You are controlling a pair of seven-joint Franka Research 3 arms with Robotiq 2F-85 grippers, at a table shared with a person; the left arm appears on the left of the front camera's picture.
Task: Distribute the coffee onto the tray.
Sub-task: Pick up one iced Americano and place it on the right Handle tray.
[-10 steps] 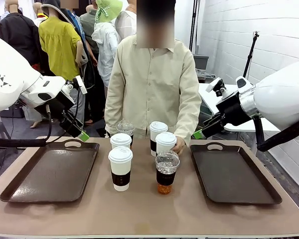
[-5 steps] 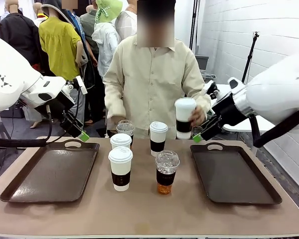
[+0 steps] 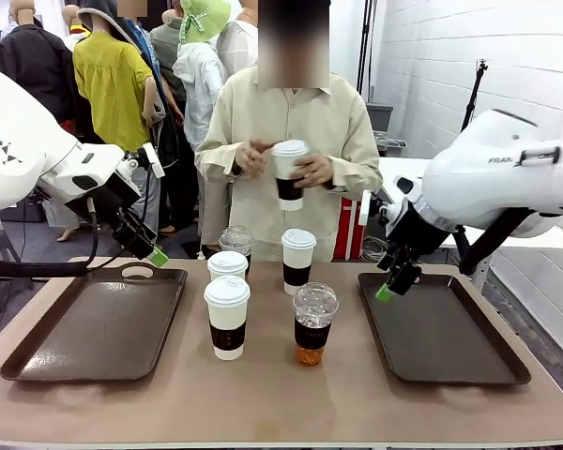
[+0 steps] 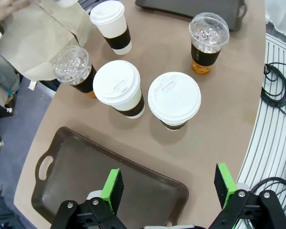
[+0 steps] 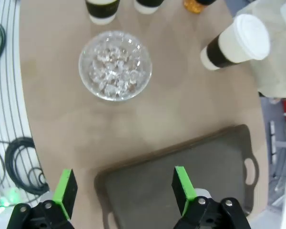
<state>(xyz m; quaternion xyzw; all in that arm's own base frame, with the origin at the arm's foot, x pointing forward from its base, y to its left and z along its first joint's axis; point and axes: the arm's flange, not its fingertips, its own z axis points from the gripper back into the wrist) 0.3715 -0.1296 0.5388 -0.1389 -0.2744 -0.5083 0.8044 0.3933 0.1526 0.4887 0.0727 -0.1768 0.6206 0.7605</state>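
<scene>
**Coffee clustered mid-table, both grippers spread**

Front view: five cups (image 3: 227,314) stand upright between the left tray (image 3: 94,328) and the right tray (image 3: 450,337). A person (image 3: 342,131) across the table (image 3: 281,403) holds a sixth white cup (image 3: 288,173) at chest height. The right gripper (image 3: 387,289) hangs over its tray's inner edge. The clear cup (image 3: 314,323), amber at its base, stands just toward the table's middle, nearer to it than to the left gripper (image 3: 155,253).

Left wrist view: the left gripper (image 4: 169,186) is spread wide, holding nothing, above its tray. White lids and brown sleeves stand beyond the rim.

Right wrist view: the right gripper (image 5: 125,187) is spread and unladen. The clear cup (image 5: 115,71), dome-lidded, stands ahead past the tray rim.
</scene>
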